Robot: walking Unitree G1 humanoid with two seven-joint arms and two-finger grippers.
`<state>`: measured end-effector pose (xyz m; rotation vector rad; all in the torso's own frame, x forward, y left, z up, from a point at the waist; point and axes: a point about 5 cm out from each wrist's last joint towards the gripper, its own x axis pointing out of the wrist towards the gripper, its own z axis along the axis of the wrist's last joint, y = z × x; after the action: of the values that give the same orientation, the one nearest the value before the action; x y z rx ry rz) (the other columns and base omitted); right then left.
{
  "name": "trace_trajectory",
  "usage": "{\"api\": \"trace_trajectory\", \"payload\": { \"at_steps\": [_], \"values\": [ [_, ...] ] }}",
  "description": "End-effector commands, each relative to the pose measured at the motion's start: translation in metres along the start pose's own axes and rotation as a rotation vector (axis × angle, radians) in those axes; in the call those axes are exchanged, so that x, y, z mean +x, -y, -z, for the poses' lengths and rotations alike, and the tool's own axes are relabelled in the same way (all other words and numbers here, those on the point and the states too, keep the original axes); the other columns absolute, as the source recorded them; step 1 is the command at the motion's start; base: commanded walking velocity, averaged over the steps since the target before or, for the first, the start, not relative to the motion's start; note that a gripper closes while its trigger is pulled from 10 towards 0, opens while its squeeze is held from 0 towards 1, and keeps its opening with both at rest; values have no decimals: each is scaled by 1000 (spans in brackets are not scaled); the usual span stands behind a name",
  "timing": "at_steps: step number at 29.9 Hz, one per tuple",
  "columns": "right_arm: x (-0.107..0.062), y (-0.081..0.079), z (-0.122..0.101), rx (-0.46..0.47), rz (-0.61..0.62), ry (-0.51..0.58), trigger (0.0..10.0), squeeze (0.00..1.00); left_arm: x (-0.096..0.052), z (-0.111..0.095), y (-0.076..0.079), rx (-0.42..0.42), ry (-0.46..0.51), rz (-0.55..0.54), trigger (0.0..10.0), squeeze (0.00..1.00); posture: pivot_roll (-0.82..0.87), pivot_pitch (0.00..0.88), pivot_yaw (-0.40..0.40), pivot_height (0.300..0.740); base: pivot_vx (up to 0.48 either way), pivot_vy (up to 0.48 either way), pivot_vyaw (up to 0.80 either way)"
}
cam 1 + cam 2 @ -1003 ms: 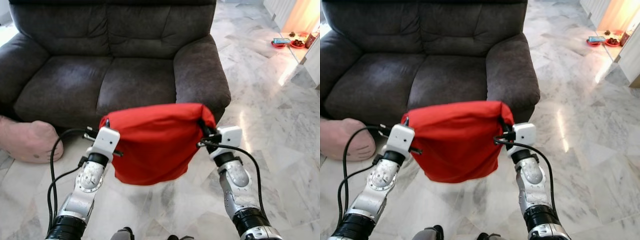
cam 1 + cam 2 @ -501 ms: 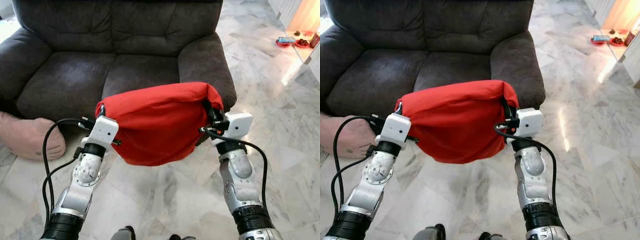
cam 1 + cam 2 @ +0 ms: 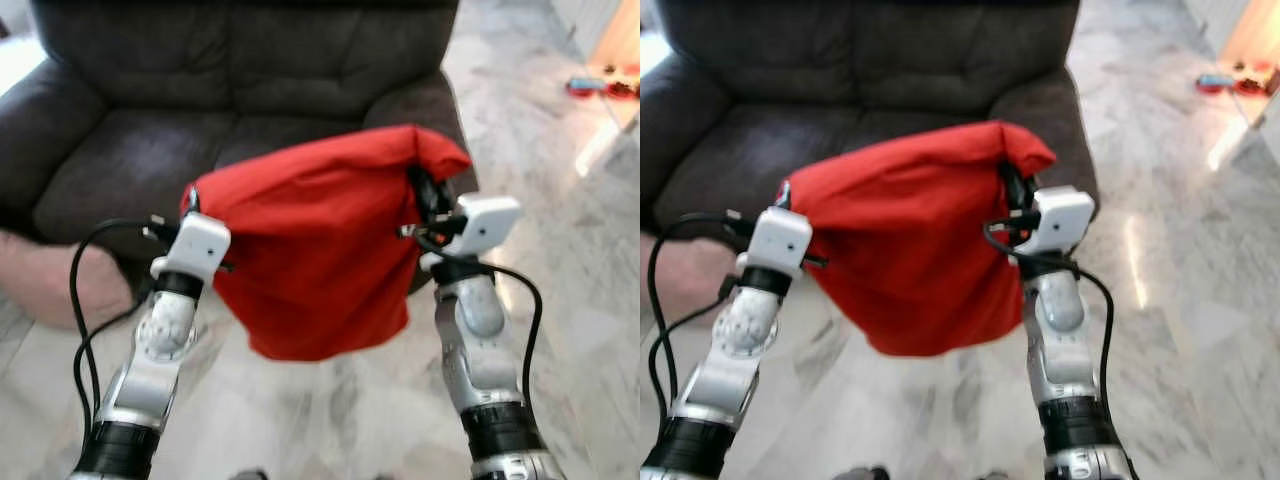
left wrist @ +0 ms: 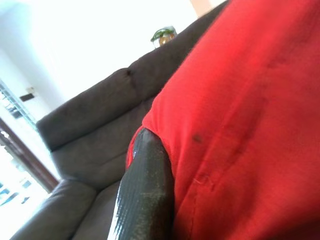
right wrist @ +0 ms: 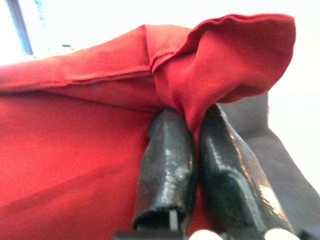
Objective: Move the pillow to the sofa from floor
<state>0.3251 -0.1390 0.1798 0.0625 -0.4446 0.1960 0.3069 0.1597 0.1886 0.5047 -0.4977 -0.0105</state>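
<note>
Right tool (image 5: 192, 150) pinches one top corner of the red pillow (image 3: 310, 250); left tool (image 3: 188, 205) clamps the opposite corner. Pillow hangs between them, off the marble floor (image 3: 560, 200), before the dark sofa (image 3: 150, 150). Carrying step; next, reach forward over the seat and release.

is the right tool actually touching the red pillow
Touching. In the right wrist view the right tool has its two black fingers pressed together on a fold of the red pillow, with cloth pinched between them.
</note>
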Motion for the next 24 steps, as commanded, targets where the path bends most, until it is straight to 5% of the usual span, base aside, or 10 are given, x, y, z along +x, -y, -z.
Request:
{"api": "trace_trajectory", "payload": {
  "at_steps": [1, 24],
  "values": [
    [9, -1, -26, 6, 16, 115, 10000, 0, 5, -13, -16, 28, 64, -68, 10000, 0, 80, 147, -16, 740, 304, 0, 0],
    [20, -17, -49, 43, -46, 165, 10000, 0, 16, -28, -31, 29, 106, -116, 10000, 0, 78, 143, -23, 740, 308, 0, 0]
  ]
}}
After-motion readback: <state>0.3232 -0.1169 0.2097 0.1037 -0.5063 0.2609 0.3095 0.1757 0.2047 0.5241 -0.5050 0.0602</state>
